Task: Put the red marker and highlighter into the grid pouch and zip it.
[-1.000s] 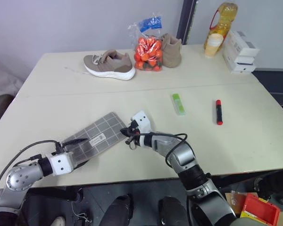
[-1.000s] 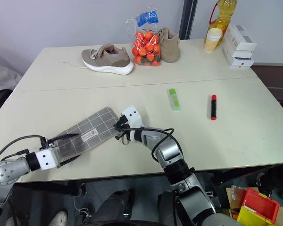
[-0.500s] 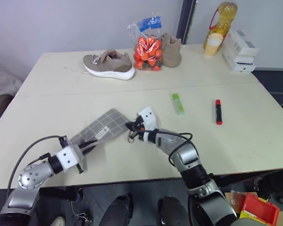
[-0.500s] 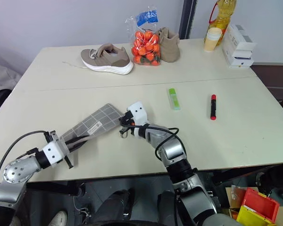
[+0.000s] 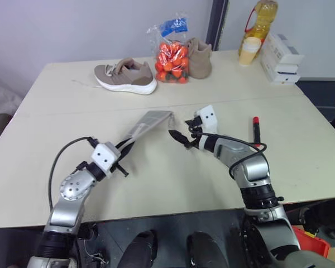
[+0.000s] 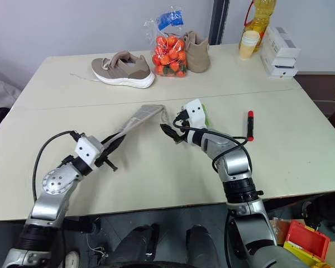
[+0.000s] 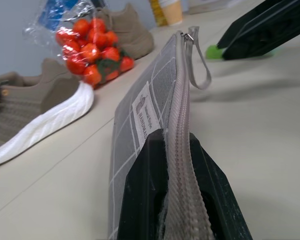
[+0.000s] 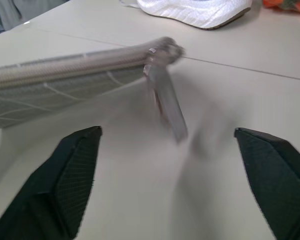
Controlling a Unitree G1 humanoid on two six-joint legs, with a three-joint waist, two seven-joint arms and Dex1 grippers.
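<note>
My left gripper [image 5: 124,148] is shut on the near end of the grid pouch [image 5: 148,121], a grey pouch with white grid lines held on edge above the table, zipper side up. Its pull cord [image 7: 203,65] hangs from the far end. Just beyond that end my right gripper [image 5: 180,137] stands open, its black fingers [image 8: 76,170] spread to either side of the dangling cord [image 8: 168,108] and holding nothing. The light-green highlighter [image 7: 213,50] peeks out from behind the right gripper. Further right, the red marker [image 5: 255,130] lies on the table.
At the back of the table are a tan shoe [image 5: 125,76], a bag of oranges [image 5: 173,53], a second shoe [image 5: 200,56], an oil bottle [image 5: 258,21], a paper cup [image 5: 248,52] and white boxes [image 5: 281,56]. A red bin [image 6: 304,245] sits on the floor right.
My left gripper has shut on the pouch's near end and lifted it up and to the right, on edge. My right gripper has let go of the pull cord, opened and moved right.
</note>
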